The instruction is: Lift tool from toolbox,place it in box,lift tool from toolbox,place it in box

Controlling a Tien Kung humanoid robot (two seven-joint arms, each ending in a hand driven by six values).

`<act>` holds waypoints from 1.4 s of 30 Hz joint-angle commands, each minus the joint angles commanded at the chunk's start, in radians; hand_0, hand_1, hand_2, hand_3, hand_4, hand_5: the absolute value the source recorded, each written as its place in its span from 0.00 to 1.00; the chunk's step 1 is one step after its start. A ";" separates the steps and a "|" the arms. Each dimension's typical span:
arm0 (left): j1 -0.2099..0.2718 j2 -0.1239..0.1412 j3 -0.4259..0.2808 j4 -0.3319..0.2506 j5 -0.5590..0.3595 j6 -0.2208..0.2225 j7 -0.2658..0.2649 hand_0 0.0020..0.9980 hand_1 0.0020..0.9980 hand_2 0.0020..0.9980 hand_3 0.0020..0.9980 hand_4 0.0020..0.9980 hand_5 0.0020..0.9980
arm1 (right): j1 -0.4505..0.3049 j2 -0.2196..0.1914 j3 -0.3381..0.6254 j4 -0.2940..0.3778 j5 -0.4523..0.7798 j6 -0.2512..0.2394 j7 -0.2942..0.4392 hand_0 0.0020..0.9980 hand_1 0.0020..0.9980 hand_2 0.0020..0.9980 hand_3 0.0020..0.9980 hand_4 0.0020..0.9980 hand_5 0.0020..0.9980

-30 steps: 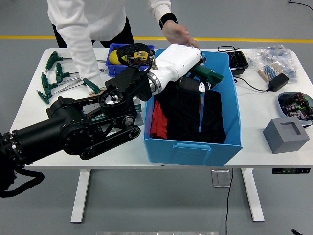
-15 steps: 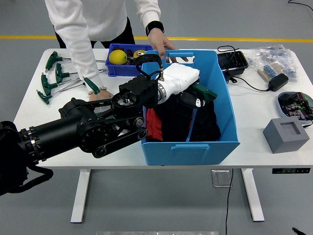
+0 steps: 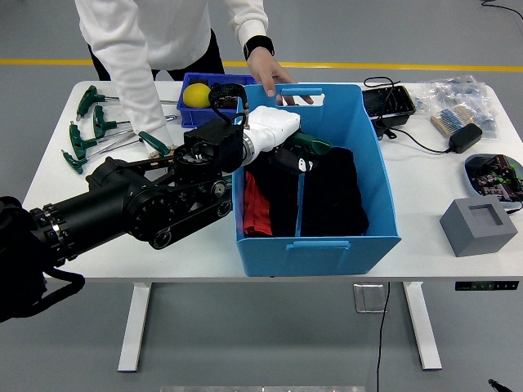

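Note:
My left hand (image 3: 288,149) is white on a black arm and reaches over the left wall of the large blue box (image 3: 319,243). Its fingers are curled around a green-handled tool (image 3: 314,147), which sits low over the box's far left part. Black padding and a red item (image 3: 253,208) fill the box's bottom on either side of the tool's long shaft. Several green T-handle tools (image 3: 91,122) lie on the table at the far left. A small blue bin (image 3: 190,113) with a yellow object (image 3: 196,95) stands behind my wrist.
A person in white stands at the far side, one hand (image 3: 272,80) on the box's far rim, the other sleeve (image 3: 139,90) reaching down behind my arm. To the right lie a black tray (image 3: 394,102), a parts bag (image 3: 458,96), a power adapter (image 3: 467,135) and a grey block (image 3: 478,225).
My left arm has drawn back to the left with the green-handled tool, which now sits lower in the box. The box has swung square to the table. The person's hand came onto its rim.

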 joint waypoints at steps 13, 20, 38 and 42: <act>-0.005 0.000 0.018 -0.020 -0.038 0.111 -0.100 0.19 0.21 0.25 0.40 0.88 0.73 | -0.001 -0.002 0.006 0.001 -0.016 -0.001 -0.002 0.67 0.65 0.73 0.58 0.78 0.72; -0.016 0.000 0.014 -0.019 -0.045 0.172 -0.155 0.23 0.34 0.43 0.59 0.88 0.73 | 0.005 -0.005 0.003 0.001 -0.011 -0.003 0.000 0.67 0.65 0.73 0.58 0.78 0.72; 0.021 0.000 -0.100 -0.036 0.054 0.222 -0.153 0.43 0.59 0.66 0.72 0.90 0.72 | 0.007 -0.006 -0.006 0.000 0.008 -0.004 0.005 0.67 0.65 0.73 0.58 0.78 0.72; 0.052 0.000 -0.168 -0.075 0.131 0.135 -0.057 0.39 0.57 0.66 0.72 0.90 0.73 | -0.002 -0.004 -0.011 -0.003 0.024 -0.005 0.009 0.67 0.65 0.73 0.58 0.78 0.72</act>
